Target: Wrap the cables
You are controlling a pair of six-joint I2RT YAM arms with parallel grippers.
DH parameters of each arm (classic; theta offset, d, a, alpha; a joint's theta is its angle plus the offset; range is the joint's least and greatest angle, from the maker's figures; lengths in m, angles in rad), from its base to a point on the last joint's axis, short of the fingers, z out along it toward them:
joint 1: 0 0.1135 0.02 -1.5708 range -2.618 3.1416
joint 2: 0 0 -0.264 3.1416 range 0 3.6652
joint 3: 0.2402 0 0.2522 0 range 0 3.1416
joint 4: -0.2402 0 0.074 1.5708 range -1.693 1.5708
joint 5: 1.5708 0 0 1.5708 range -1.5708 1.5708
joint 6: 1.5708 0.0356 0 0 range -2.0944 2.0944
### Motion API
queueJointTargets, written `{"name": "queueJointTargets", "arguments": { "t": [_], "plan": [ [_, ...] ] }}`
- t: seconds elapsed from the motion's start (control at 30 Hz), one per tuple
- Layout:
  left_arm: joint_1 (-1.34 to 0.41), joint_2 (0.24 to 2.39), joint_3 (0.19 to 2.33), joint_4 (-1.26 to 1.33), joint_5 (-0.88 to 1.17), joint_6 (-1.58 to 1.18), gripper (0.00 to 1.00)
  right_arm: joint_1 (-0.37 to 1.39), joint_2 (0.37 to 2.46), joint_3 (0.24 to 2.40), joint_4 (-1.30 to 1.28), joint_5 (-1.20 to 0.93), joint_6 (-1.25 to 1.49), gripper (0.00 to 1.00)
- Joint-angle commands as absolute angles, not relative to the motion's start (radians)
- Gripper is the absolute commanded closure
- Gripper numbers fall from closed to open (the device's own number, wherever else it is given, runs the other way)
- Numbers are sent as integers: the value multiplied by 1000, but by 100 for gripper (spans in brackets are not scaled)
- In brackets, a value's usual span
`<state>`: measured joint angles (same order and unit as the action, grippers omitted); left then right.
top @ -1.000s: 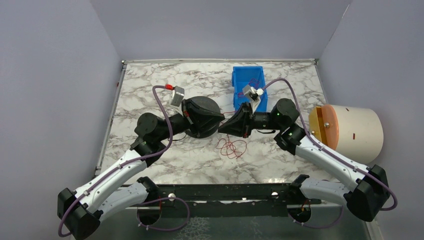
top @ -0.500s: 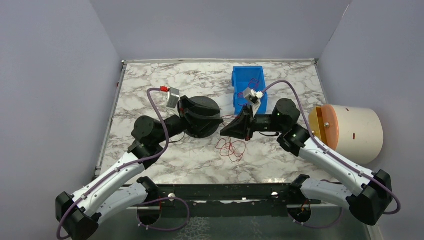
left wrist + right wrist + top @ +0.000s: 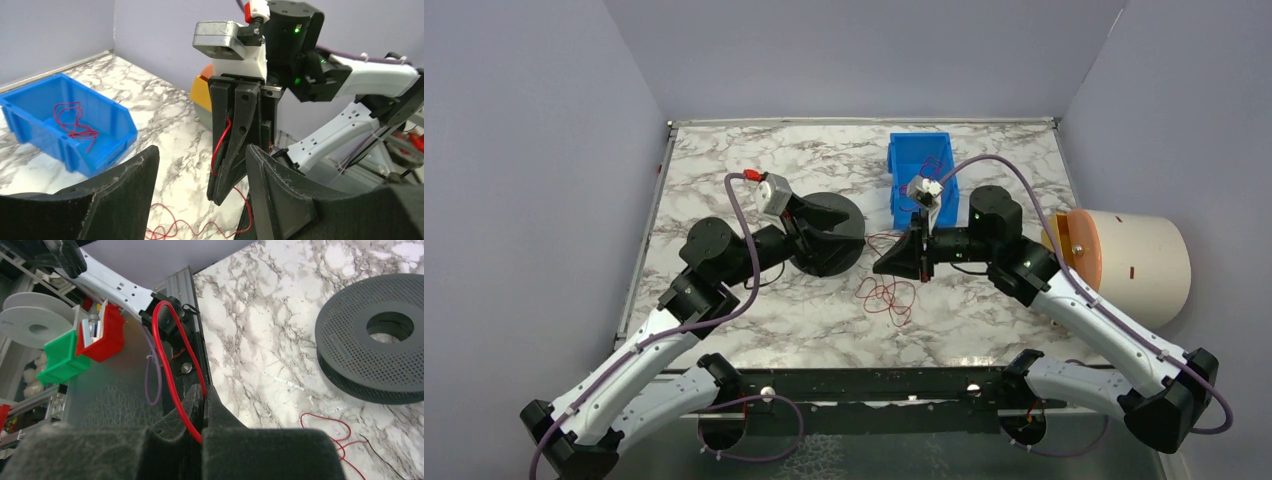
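A thin red cable [image 3: 886, 296] lies in a loose tangle on the marble table [image 3: 724, 180], and one strand rises into my right gripper [image 3: 882, 266]. In the right wrist view that gripper [image 3: 205, 390] is shut on the red cable [image 3: 169, 360], which loops up over its fingers. My left gripper [image 3: 846, 228] hovers over the black spool [image 3: 824, 265], open and holding nothing. In the left wrist view its fingers [image 3: 127, 182] frame the right gripper [image 3: 227, 192] and the pinched cable [image 3: 220, 142], apart from both.
A blue bin [image 3: 921, 165] with more red cable [image 3: 75, 122] inside stands at the back. A cream cylinder with an orange lid [image 3: 1124, 265] lies at the right edge. The perforated spool [image 3: 380, 350] sits left of the tangle.
My left gripper has gone from shut to open, staying in roughly the same place. The right gripper stays shut on the cable and keeps about the same height.
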<state>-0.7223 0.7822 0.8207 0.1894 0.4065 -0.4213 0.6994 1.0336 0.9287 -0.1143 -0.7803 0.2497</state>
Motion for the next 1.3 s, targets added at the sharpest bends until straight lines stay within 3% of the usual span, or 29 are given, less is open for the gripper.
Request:
{"name": "queueJointTargets", "arguments": {
  "t": [0.0,0.2,0.53,0.77,1.27],
  "plan": [
    [-725,823,951,-72,405,-260,33,705,1043,1009,-305,-670,174,99],
    [-726,928,1057,-273,440,-119,33,713,1097,1097,-446,-533,177,99],
    [-806,1043,1146,-375,263,16,33,812,1203,1202,-609,-268,220,99],
    [-884,1096,1177,-398,52,60,34,847,1242,1212,-597,-250,239,99],
    [-890,1092,1144,-378,-48,55,42,898,1225,1189,-523,-262,266,99]
  ]
}}
